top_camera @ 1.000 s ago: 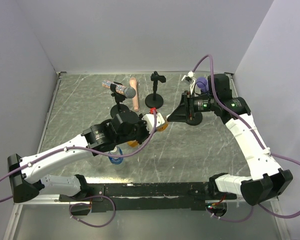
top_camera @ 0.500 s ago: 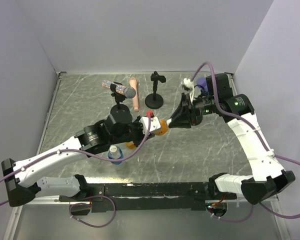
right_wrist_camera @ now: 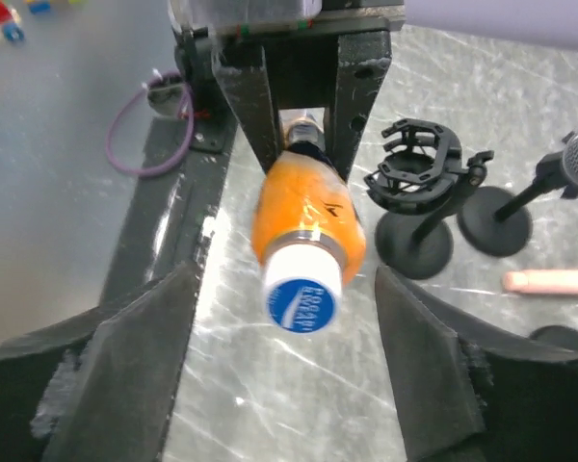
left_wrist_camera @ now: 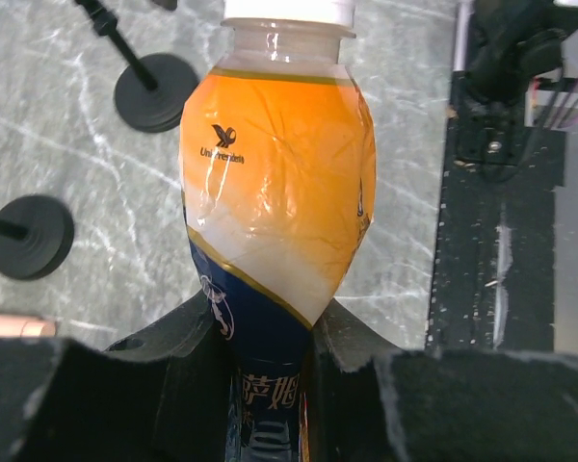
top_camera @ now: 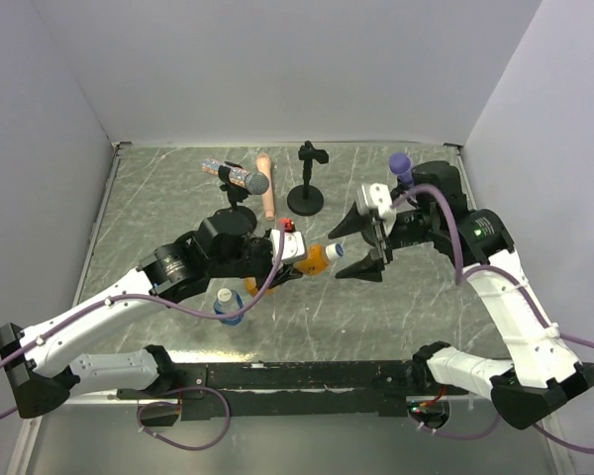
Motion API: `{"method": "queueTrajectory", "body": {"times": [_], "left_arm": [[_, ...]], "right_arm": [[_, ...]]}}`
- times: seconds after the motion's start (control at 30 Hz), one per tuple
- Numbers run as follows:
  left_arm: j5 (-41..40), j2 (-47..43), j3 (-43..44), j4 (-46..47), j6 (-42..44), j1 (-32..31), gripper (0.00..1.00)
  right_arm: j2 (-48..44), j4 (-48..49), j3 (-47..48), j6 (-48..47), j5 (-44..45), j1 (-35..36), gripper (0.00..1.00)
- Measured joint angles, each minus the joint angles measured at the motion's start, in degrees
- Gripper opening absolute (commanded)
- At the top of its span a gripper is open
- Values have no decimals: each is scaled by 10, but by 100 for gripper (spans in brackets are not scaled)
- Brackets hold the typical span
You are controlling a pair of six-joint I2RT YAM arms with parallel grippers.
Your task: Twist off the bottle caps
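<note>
My left gripper (left_wrist_camera: pixel 270 361) is shut on the dark blue base of the orange bottle (left_wrist_camera: pixel 279 173), holding it level above the table with its neck toward the right arm. A white cap with a blue top (right_wrist_camera: pixel 302 294) sits on the neck and also shows as the cap (top_camera: pixel 335 252) from above. My right gripper (top_camera: pixel 354 249) stands open just beyond it, one finger (right_wrist_camera: pixel 135 366) on each side of the cap and not touching it. A small blue bottle (top_camera: pixel 228 307) with its own cap (top_camera: pixel 224 295) stands upright near the left arm.
A microphone (top_camera: pixel 247 180) on a stand, a pink cylinder (top_camera: pixel 266 198) and a black holder stand (top_camera: pixel 307 196) sit at the back. A purple ball head (top_camera: pixel 400 161) shows behind the right arm. A black rail (top_camera: pixel 307 376) runs along the near edge.
The right gripper was shut round the orange bottle's cap about a second ago; now it has opened and drawn back slightly. The left arm has shifted, uncovering more of the blue bottle.
</note>
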Motion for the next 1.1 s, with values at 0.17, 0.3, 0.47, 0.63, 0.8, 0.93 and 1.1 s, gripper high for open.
{"method": "queueTrajectory", "body": {"times": [0.17,0.3,0.47,0.63,0.8,0.93,1.1], "left_arm": [[-10,-4,-13,4,0,3,1],[-15,-7,-19,12,-6,3,1],[-18,-6,-19,16,-11,3,1],[-19,1,-19,17,-13,3,1],[-19,8,-18,22,-22,3,1],[-19,10,-18,26,-25,3,1],[-21,10,-18,30,-26,3,1]], "right_arm": [[0,47,1,194,-23,-46,89],[4,62,19,347,-2,-81,84],[5,64,20,426,33,-79,72],[13,61,16,438,57,-56,70],[19,55,14,438,71,-35,70],[28,54,14,437,85,-25,62],[38,43,13,425,96,-14,29]]}}
